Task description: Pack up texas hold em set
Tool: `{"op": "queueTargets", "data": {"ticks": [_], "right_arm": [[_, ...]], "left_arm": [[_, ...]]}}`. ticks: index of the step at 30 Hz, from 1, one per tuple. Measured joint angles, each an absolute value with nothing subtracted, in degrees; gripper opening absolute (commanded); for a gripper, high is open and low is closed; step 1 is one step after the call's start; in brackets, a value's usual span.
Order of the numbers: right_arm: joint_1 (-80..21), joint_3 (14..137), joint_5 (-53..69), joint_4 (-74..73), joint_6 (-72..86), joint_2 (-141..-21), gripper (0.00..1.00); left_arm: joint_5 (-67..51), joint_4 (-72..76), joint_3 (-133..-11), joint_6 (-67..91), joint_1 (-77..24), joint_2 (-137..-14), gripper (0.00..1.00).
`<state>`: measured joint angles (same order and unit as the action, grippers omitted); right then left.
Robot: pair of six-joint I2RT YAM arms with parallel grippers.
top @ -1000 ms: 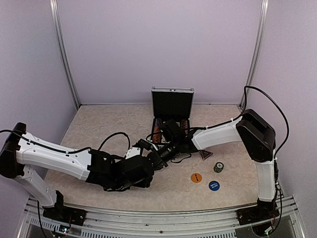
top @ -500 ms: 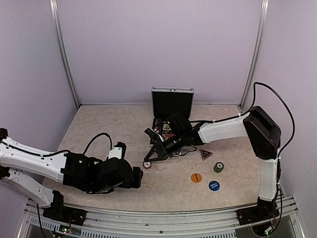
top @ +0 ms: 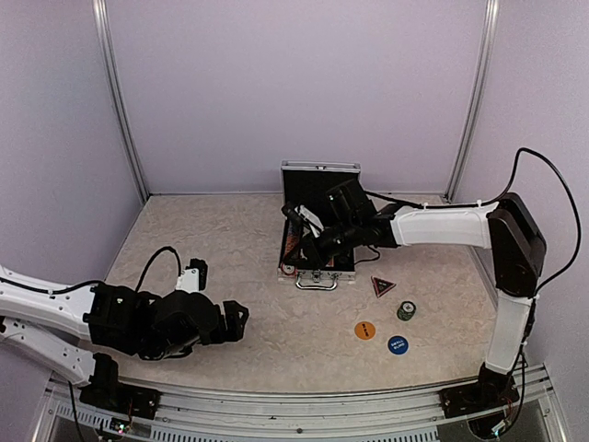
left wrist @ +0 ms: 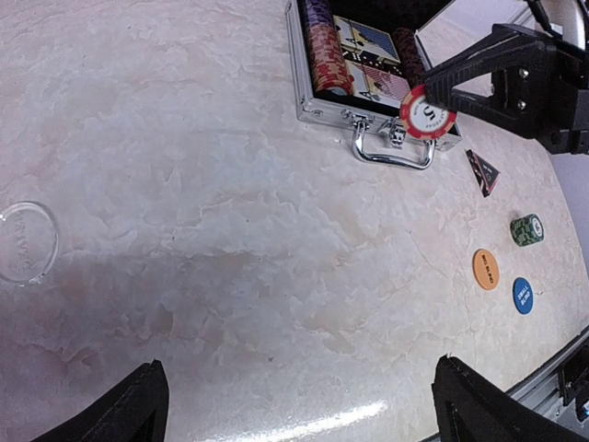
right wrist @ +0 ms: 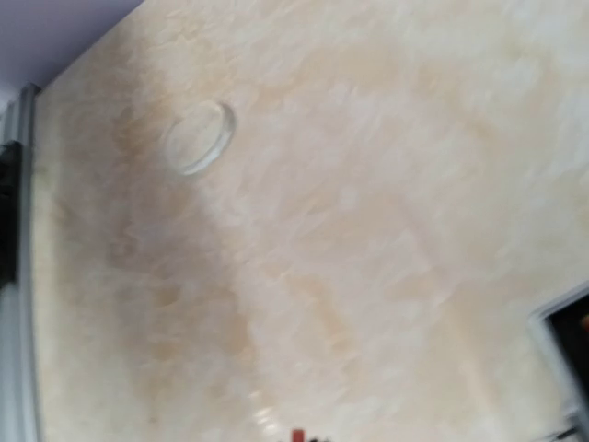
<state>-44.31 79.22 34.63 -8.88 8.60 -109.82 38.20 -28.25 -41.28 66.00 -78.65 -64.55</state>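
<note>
The silver briefcase [top: 319, 175] of the texas hold em set stands open at the back, with chip rows and cards [left wrist: 368, 55] inside. My right gripper [top: 302, 221] hovers over its front part, shut on a red and white chip [left wrist: 427, 115]. In the right wrist view only a red sliver of that chip [right wrist: 297, 435] shows. A dark triangular marker [top: 384, 286], a green chip stack [top: 406, 310], an orange disc [top: 365, 330] and a blue disc [top: 398, 344] lie on the table right of the case. My left gripper [top: 235, 318] is open and holds nothing, low at the front left.
A clear round disc [left wrist: 23, 241] lies on the table left of the case and also shows in the right wrist view [right wrist: 198, 138]. The case handle [left wrist: 391, 157] sticks out toward me. Metal posts and lilac walls close off the back and sides.
My left gripper opened fully and its arm drew back to the front left. The right gripper carried the red chip from beside the left gripper up over the case.
</note>
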Motion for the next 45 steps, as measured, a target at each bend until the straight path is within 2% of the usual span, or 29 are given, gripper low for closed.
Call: {"op": "queueTargets", "data": {"ticks": [13, 23, 33, 45], "right_arm": [[-44.1, 77.3, 31.0, -0.6, -15.5, -106.7, 0.00], [-44.0, 78.0, 29.5, 0.1, -30.1, -108.3, 0.00], [-44.0, 82.1, 27.7, -1.5, -38.3, -114.5, 0.00], [-43.5, 85.5, 25.8, -3.7, -40.9, -119.7, 0.00]], "left_arm": [[37.7, -27.3, -39.4, 67.1, -78.8, -65.0, 0.99], [37.3, -26.3, -38.3, 68.2, -78.8, -65.0, 0.99], [37.2, -25.8, -38.3, 68.8, -78.8, -65.0, 0.99], [36.9, -25.3, -38.3, 68.8, -78.8, -65.3, 0.99]]}}
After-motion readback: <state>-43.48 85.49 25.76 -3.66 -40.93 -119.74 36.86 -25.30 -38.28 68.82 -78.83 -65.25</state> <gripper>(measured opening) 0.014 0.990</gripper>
